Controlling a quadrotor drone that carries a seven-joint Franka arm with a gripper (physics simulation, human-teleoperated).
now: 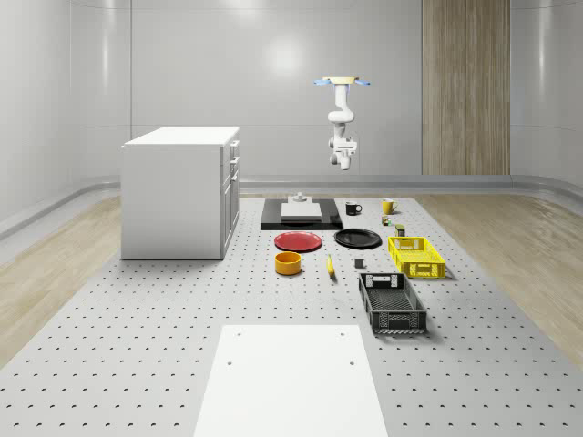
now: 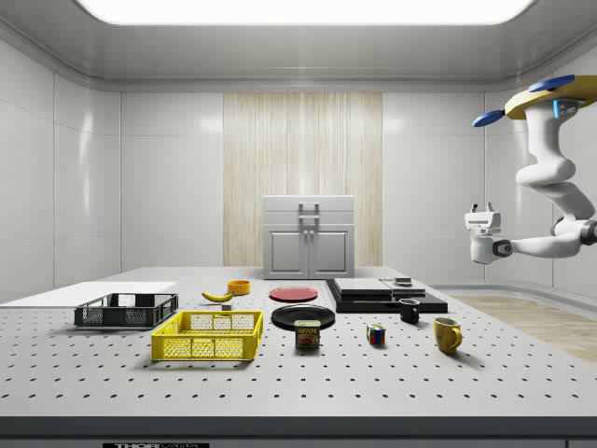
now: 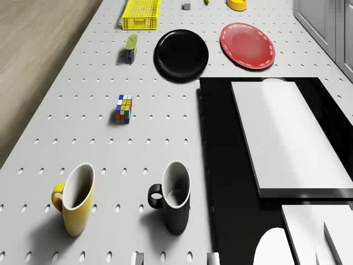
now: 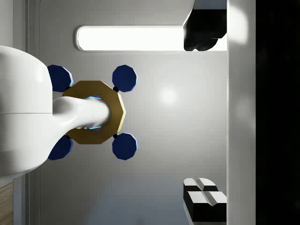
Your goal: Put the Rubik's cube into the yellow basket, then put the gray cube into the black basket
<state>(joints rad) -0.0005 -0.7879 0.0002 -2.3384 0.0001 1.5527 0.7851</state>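
Note:
The Rubik's cube (image 3: 124, 109) (image 2: 376, 335) lies on the table between the mugs and a Spam can (image 2: 307, 335). Farther along stands the yellow basket (image 1: 424, 271) (image 2: 205, 347); the black basket (image 1: 398, 322) (image 2: 121, 315) sits beyond it. A small gray cube (image 1: 359, 264) (image 3: 186, 6) rests beside the yellow basket. My drone (image 1: 342, 82) (image 2: 550, 93) hovers high above the table's far end, near the mugs. The arm hangs below it and bends back up. My gripper (image 2: 482, 209) (image 4: 204, 112) points upward at the drone, open and holding nothing, far above all objects.
A black mug (image 3: 174, 199) and a yellow mug (image 3: 74, 201) stand beneath the drone, beside a black slab (image 1: 301, 221) carrying a white block. A black plate (image 3: 181, 53), red plate (image 3: 247, 45), orange bowl (image 1: 288, 262) and banana (image 1: 330, 266) lie mid-table. A white cabinet (image 1: 178, 191) stands at the whole-scene view's left.

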